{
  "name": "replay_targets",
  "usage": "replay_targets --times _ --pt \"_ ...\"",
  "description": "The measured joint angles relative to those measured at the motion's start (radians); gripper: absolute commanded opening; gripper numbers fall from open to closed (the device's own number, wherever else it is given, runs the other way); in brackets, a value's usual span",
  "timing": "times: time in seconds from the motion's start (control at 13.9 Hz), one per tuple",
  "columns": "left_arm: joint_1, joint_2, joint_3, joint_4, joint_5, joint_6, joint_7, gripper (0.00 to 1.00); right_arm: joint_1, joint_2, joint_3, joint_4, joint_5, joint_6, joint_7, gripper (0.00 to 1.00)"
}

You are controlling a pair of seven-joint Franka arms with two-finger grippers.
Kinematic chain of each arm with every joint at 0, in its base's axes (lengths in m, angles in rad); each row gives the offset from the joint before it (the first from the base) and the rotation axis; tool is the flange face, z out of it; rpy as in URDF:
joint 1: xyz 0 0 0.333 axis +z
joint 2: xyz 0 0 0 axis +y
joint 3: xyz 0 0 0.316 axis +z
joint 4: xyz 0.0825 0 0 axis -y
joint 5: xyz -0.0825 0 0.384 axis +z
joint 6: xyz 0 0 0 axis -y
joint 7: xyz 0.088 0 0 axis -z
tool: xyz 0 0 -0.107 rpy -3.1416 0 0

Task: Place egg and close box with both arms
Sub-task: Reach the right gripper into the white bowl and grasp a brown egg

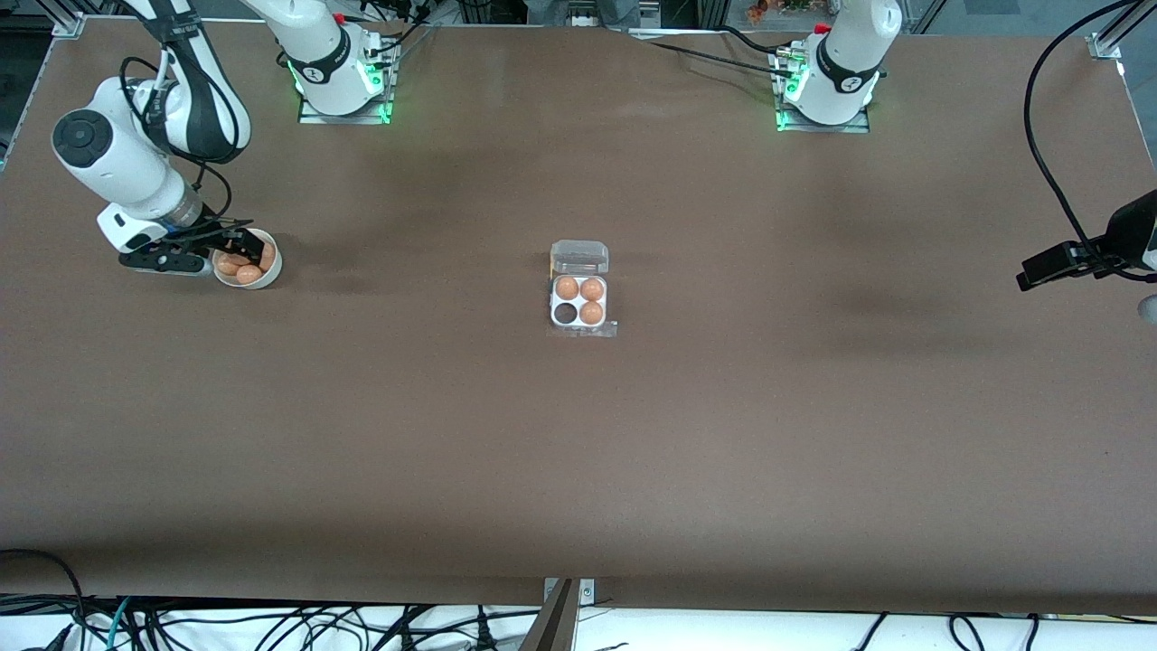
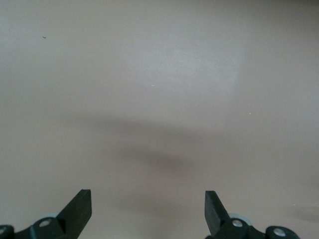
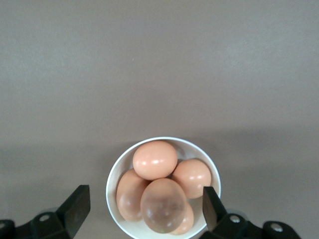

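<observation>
The box [image 1: 578,306] is a small white four-cell carton at the table's middle. Its clear lid [image 1: 579,258] stands open on the side toward the arms' bases. Three brown eggs [image 1: 591,313] fill three cells and one cell [image 1: 566,314] is empty. My right gripper [image 1: 237,255] is open and empty, just above a round white bowl [image 1: 272,268] of several brown eggs [image 1: 247,271]. In the right wrist view the gripper [image 3: 144,199] straddles the bowl [image 3: 113,174] and its eggs [image 3: 155,160]. My left gripper [image 1: 1028,277] is open and empty over bare table; it also shows in the left wrist view [image 2: 147,199].
The bowl sits near the right arm's end of the table, well apart from the box. The left arm waits at its own end, near the table's edge. Cables [image 1: 271,624] hang along the table's edge nearest the front camera.
</observation>
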Motion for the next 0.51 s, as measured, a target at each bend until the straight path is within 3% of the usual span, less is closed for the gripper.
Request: replay_targets --times 0.29,0.51 --pt "0.0 0.0 0.0 0.0 0.0 0.0 0.0 1.0 0.0 0.009 -0.011 -0.009 0.0 0.002 -0.039 1.0" --pt "0.0 0.0 0.0 0.0 0.0 0.0 0.0 1.0 0.0 0.04 -0.052 -0.01 0.0 0.022 -0.12 1.0"
